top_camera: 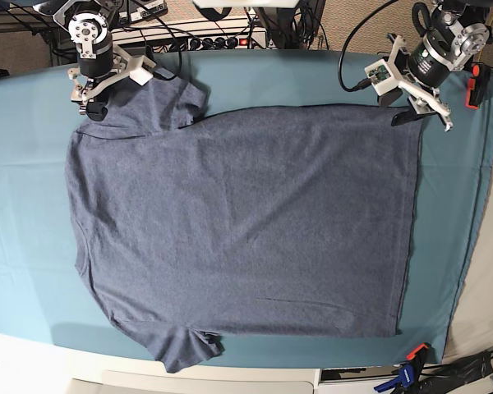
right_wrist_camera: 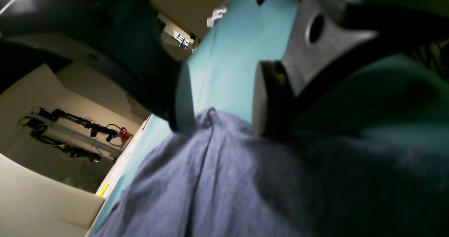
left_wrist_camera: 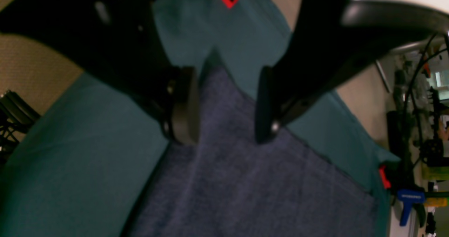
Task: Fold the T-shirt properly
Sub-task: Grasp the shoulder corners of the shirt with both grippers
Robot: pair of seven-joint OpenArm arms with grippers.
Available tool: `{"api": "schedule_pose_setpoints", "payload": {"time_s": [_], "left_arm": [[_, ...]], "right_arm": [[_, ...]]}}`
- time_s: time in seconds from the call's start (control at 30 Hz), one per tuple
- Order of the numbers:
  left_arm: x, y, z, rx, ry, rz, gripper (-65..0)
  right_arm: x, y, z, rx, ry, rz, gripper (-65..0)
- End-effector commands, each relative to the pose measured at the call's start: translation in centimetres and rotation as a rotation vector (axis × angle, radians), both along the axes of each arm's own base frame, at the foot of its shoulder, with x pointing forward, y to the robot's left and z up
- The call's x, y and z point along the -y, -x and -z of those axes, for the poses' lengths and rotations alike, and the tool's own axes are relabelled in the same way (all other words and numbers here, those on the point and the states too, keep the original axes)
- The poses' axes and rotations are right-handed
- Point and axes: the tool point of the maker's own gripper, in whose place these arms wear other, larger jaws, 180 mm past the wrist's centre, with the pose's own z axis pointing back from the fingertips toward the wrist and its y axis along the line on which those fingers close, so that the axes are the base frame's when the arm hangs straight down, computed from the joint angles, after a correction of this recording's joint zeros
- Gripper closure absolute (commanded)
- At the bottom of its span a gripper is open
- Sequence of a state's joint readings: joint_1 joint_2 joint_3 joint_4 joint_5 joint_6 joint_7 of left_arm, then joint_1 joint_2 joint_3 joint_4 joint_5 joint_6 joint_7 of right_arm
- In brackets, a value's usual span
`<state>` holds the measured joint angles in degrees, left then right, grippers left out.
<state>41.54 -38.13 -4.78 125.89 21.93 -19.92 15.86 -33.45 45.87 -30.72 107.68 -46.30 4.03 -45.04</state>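
T-shirt (top_camera: pixel 246 230): flat on teal table cloth (top_camera: pixel 25 213) | 2 grippers: at far corners

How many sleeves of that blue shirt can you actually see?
2. On the T-shirt, one sleeve lies at the top left near the right gripper; the other at the bottom left.

Both arms raised at the far corners, left gripper (left_wrist_camera: pixel 224 103) and right gripper (right_wrist_camera: pixel 219 100) jaws apart

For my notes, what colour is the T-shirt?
Heathered dark blue-grey T-shirt; base view shows it best.
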Motion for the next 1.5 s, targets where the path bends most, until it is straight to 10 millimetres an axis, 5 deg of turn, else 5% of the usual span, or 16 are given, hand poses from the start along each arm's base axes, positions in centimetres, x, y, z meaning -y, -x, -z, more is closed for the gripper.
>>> {"api": "schedule_pose_setpoints", "payload": {"time_s": [0.0,0.23,0.5,0.8,1.13,1.37,1.47], "left_arm": [[0.1,-0.4,-0.9,0.031,0.004,0.006,-27.5],[-0.6,-1.4,-1.5,0.073,-0.006,-0.037,-27.6],[-0.6,-1.5,-1.5,0.075,-0.005,-0.036,-27.6],[-0.7,-1.4,-1.4,0.071,-0.010,-0.040,-27.6],[-0.7,-1.4,-1.4,0.071,-0.010,-0.041,-27.6],[-0.7,-1.4,-1.4,0.071,-0.011,-0.041,-27.6],[-0.7,-1.4,-1.4,0.071,-0.010,-0.041,-27.6]], "right_arm": [[-1.7,1.8,1.7,-0.112,-0.086,-0.042,-29.6],[-4.1,2.3,2.5,-0.126,-0.177,-0.041,-29.6],[-6.6,6.4,4.8,-0.321,-0.177,-0.098,-29.5],[-4.3,8.9,5.7,-0.452,-0.043,-0.057,-29.5],[-4.9,14.8,7.1,-0.805,-0.074,-0.118,-29.4],[-4.9,14.0,7.0,-0.758,-0.077,-0.104,-29.2],[-4.7,12.7,6.8,-0.685,-0.068,-0.090,-17.8]]}}
